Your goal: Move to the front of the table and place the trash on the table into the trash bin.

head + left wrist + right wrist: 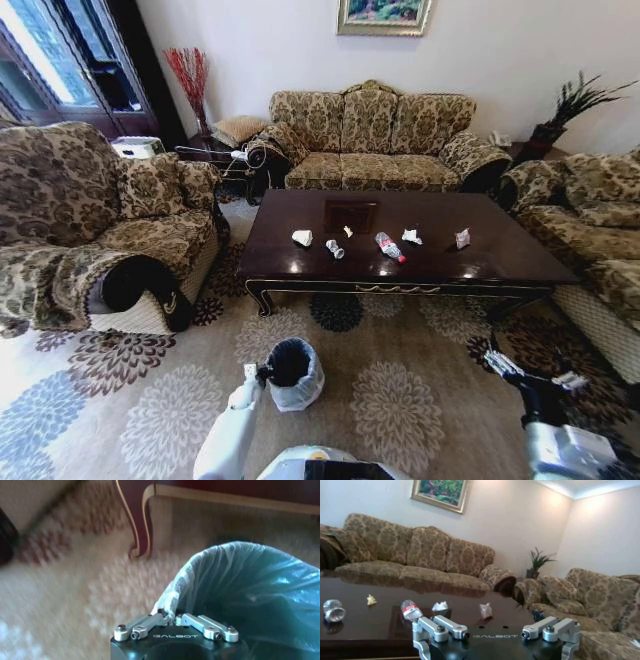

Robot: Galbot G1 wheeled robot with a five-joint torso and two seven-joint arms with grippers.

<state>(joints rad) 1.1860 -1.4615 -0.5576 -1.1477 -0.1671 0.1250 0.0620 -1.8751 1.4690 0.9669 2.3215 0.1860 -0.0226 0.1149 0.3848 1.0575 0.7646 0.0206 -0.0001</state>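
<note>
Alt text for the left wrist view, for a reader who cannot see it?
The left gripper is shut on the pale rim of the trash bin, whose bag liner gapes open. Beyond it, patterned carpet and a carved leg of the table.

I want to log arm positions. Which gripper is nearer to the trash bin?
Left. The left gripper grips the trash bin rim; the right gripper hangs apart, over the carpet.

We see the trash bin (292, 373) on the carpet (400, 400) before the table (500, 255), the bottle (389, 247) and paper wads (302, 238) on it, a sofa (375, 140) behind.
</note>
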